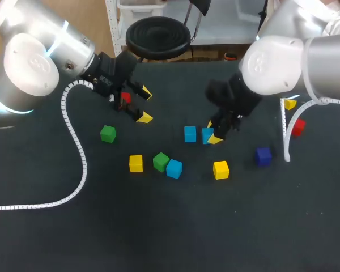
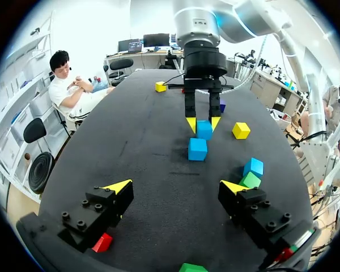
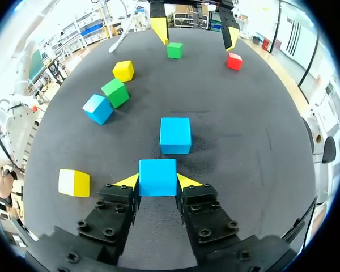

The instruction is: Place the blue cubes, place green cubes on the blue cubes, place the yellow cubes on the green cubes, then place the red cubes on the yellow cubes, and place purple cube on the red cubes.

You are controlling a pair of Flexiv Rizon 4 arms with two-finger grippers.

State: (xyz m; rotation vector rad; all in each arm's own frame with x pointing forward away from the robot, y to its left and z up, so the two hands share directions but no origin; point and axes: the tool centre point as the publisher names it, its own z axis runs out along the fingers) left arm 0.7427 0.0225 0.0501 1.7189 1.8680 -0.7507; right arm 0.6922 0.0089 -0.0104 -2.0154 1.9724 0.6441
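My right gripper (image 1: 211, 132) (image 3: 157, 182) is shut on a light blue cube (image 3: 157, 177) (image 1: 206, 136), just beside a second light blue cube (image 1: 190, 134) (image 3: 175, 135) on the dark table. A third light blue cube (image 1: 174, 168) lies against a green cube (image 1: 161, 161). My left gripper (image 1: 144, 105) (image 2: 175, 187) hangs open at the back left, holding nothing, with a red cube (image 1: 125, 97) (image 2: 102, 242) beside one finger. Also on the table are a green cube (image 1: 107, 134), yellow cubes (image 1: 136, 163) (image 1: 220, 169) and a dark purple cube (image 1: 263, 156).
A red cube (image 1: 297, 127) and a yellow cube (image 1: 290, 103) sit at the far right behind my right arm's white cable (image 1: 284, 130). My left arm's cable (image 1: 73, 141) trails across the left of the table.
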